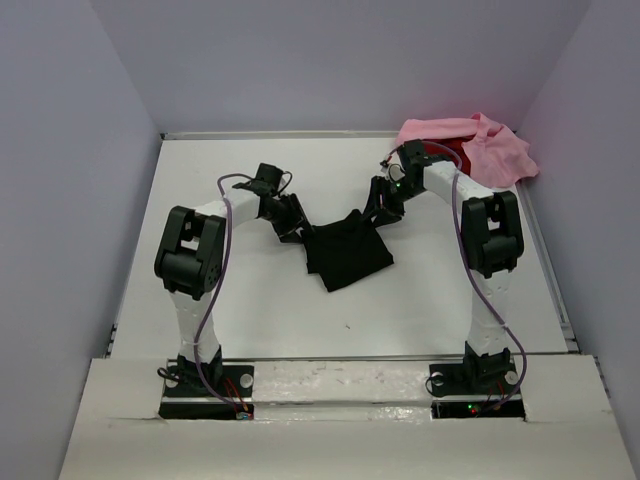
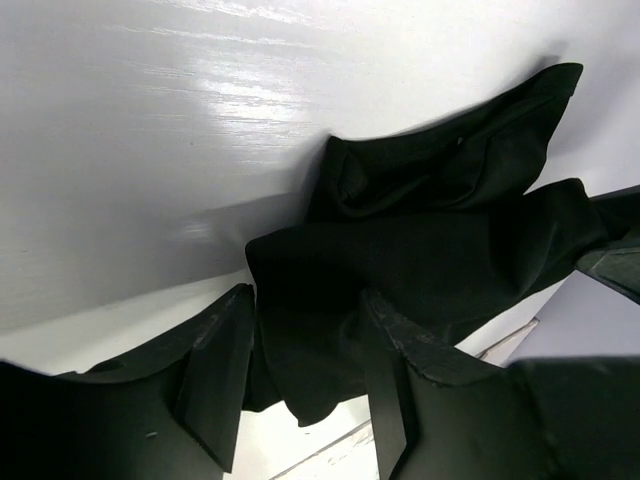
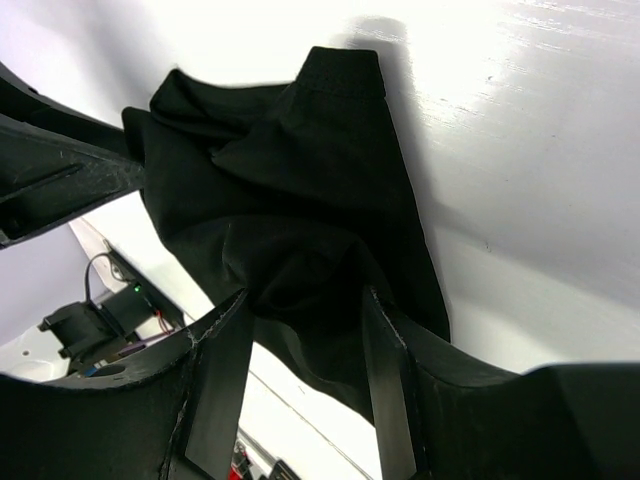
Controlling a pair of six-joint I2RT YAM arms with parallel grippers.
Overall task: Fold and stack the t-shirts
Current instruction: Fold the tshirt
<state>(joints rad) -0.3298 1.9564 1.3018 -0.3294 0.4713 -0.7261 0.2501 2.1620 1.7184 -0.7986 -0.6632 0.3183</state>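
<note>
Midway across the table (image 1: 240, 300), the black t-shirt (image 1: 347, 256) lies bunched between left gripper (image 2: 305, 340) and right gripper (image 3: 305, 320), the 2 half-spread astride its upper corners, whether pinching I cannot tell, probably to stretch it flat for folding.

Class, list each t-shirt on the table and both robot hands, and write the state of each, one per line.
black t-shirt: bunched and rumpled mid-table, not stacked.
pink t-shirt: crumpled in the far right corner, unfolded.
red t-shirt: mostly hidden under the pink one.
left hand: open, black cloth between its fingers.
right hand: open, black cloth between its fingers.
</note>
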